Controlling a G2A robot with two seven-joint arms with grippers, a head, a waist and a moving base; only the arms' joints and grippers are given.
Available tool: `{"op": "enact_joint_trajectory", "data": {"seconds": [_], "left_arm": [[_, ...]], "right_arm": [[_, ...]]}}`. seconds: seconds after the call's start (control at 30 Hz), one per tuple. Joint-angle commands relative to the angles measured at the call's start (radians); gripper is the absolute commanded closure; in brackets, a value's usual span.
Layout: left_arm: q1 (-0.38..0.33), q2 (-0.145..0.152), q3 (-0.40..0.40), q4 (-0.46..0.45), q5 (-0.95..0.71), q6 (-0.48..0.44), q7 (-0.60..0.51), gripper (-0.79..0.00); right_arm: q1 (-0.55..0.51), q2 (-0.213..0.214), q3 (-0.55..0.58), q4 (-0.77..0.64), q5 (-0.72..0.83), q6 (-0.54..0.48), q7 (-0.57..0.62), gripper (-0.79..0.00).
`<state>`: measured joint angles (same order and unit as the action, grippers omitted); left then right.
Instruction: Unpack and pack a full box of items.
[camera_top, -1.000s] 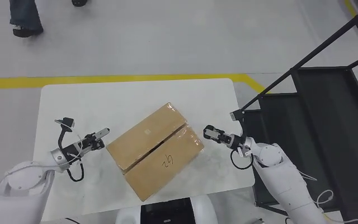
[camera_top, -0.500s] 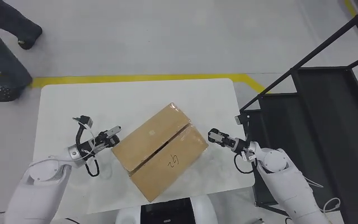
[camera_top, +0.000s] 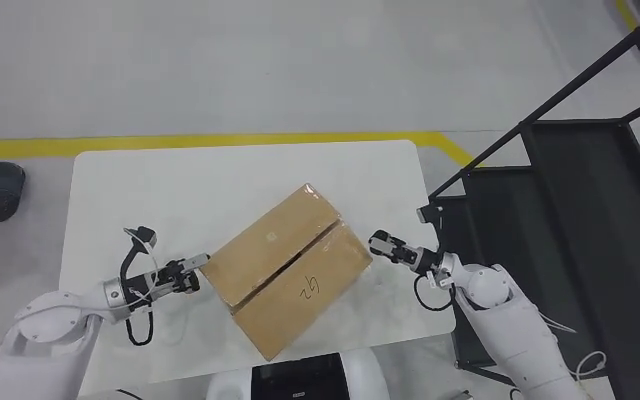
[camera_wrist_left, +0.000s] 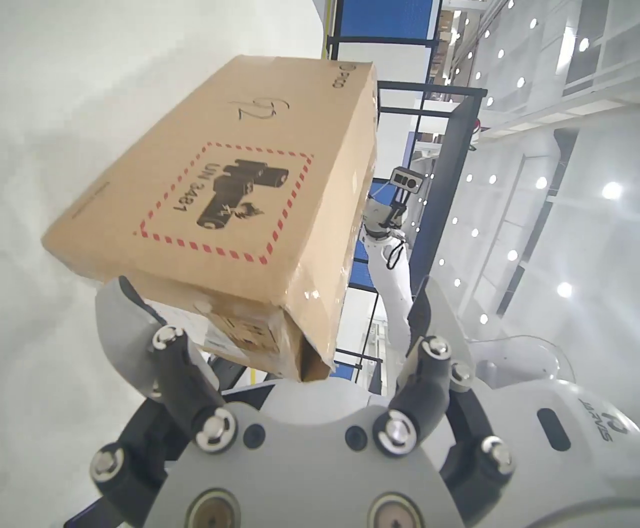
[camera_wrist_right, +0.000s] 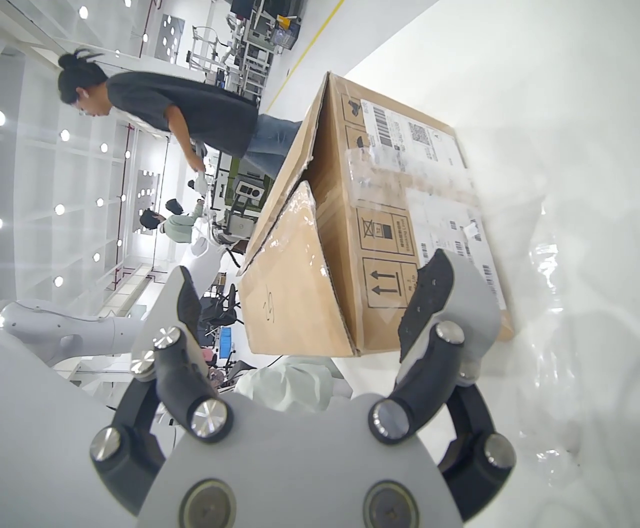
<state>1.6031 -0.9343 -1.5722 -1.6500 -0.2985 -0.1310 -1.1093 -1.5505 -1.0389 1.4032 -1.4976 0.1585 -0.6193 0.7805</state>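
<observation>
I read left end effector (camera_top: 197, 266) released, straddling a corner of the box (camera_top: 285, 268); right end effector (camera_top: 377, 241) released, at the opposite end. Brown cardboard, flaps closed.

Bright, even indoor light comes from rows of round ceiling lamps (camera_wrist_left: 614, 190), which show as glowing dots in both wrist views. The white table (camera_top: 200, 190) glares, nearly washed out. The cardboard box (camera_top: 290, 270) casts only a faint, soft shadow. Wrist views bend straight lines near their edges.
</observation>
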Motion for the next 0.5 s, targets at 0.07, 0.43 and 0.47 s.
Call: {"op": "enact_joint_trajectory", "data": {"seconds": [0.07,0.43,0.47], "left_arm": [[0.019,-0.003,-0.005,-0.010,-0.115,-0.015,-0.017,-0.785],[-0.136,-0.033,0.128,0.148,-0.232,-0.130,0.038,-0.785],[-0.157,-0.038,0.144,0.168,-0.244,-0.141,0.041,-0.785]], "right_arm": [[0.001,0.000,-0.007,0.007,-0.008,0.000,0.001,-0.785],[-0.023,0.008,0.012,0.000,-0.025,0.020,-0.008,-0.785],[-0.025,0.008,0.014,-0.002,-0.024,0.023,-0.010,-0.785]]}}
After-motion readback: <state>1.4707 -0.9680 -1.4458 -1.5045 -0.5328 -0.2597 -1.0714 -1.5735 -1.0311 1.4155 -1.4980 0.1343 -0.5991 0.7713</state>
